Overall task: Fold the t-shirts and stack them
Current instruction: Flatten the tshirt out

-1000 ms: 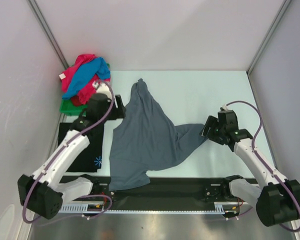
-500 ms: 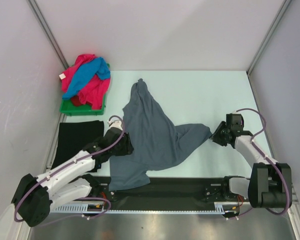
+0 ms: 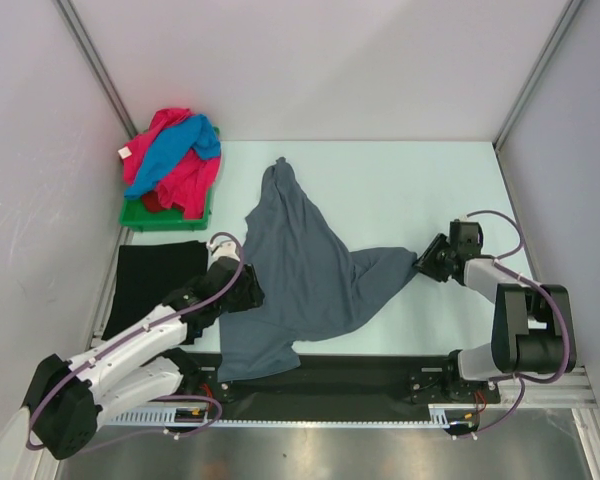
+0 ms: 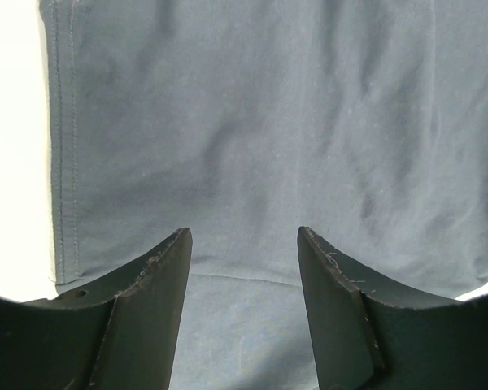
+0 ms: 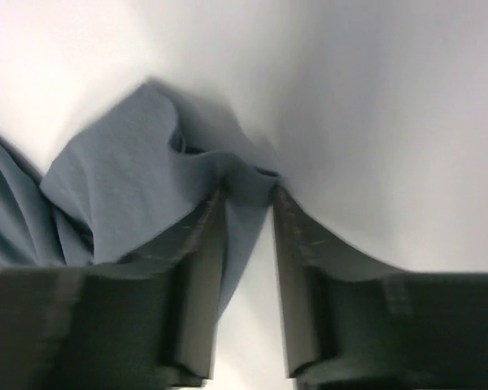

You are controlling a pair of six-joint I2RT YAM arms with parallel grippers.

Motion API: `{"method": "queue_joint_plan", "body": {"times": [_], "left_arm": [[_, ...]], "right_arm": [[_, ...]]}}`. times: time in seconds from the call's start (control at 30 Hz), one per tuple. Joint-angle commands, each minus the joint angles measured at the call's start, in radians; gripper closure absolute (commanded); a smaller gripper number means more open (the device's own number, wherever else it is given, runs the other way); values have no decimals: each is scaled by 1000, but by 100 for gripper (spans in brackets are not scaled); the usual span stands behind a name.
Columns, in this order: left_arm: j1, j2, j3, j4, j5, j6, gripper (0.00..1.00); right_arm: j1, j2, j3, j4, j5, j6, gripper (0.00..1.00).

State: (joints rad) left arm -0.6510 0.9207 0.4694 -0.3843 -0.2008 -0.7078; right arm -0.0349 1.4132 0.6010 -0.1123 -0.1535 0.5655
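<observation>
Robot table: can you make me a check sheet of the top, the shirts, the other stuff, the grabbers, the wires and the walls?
Surface: pale blue tabletop, smooth.
Job's things: slate-grey cloth t-shirt spread rumpled mid-table; black cloth shirt flat at the left; pink and blue shirts heaped on the tray.
Clutter: green plastic tray under that heap, far left.
Grippers: left gripper open over the grey shirt's hemmed edge; right gripper pinching the shirt's right corner.
Cables: purple cables loop along both arms.
Surroundings: pale walls with metal corner posts; black rail at the near edge.
</observation>
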Motion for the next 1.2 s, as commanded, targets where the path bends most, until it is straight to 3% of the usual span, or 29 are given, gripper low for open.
{"method": "queue_joint_plan", "body": {"times": [0.0, 0.03, 0.07, 0.2, 0.33, 0.47, 0.63, 0.73, 0.8, 0.87, 0.97, 1.03, 1.1, 1.13, 1.17], "left_arm": [[8, -14, 12, 7, -23, -21, 39], [8, -25, 11, 5, -25, -21, 39], [10, -32, 12, 2, -26, -21, 39], [16, -83, 28, -27, -58, -15, 39], [33, -137, 40, -38, -71, 1, 40], [56, -149, 67, -45, -58, 19, 40], [67, -134, 118, -60, -28, 42, 40], [67, -131, 126, -62, -17, 38, 40], [67, -137, 139, -73, -2, 37, 41], [68, -155, 143, -82, 1, 37, 40], [71, -172, 141, -85, 15, 48, 40], [70, -183, 140, -79, 46, 63, 36], [71, -200, 130, -61, 76, 74, 30], [70, -204, 127, -38, 112, 88, 28], [71, -206, 121, -19, 135, 99, 26]], "right_arm": [[-3, 50, -3, 48, -12, -6, 69], [-3, 53, -1, 40, -15, -9, 77], [-3, 50, 2, 25, -15, -7, 100], [32, -106, 8, -256, 79, 4, 100], [217, -390, 31, -501, 236, 88, 100], [404, -424, 129, -635, 281, 229, 100], [428, -278, 264, -443, 276, 197, 98], [400, -7, 468, -290, 117, 203, 98], [409, 167, 626, -223, -76, 258, 100], [447, 222, 651, -103, -187, 390, 100], [509, 283, 710, -17, -170, 434, 100], [514, 335, 712, 46, -224, 445, 92], [492, 366, 717, 76, -286, 372, 73], [484, 380, 732, 48, -305, 322, 69], [477, 382, 741, -52, -290, 269, 58]]}}
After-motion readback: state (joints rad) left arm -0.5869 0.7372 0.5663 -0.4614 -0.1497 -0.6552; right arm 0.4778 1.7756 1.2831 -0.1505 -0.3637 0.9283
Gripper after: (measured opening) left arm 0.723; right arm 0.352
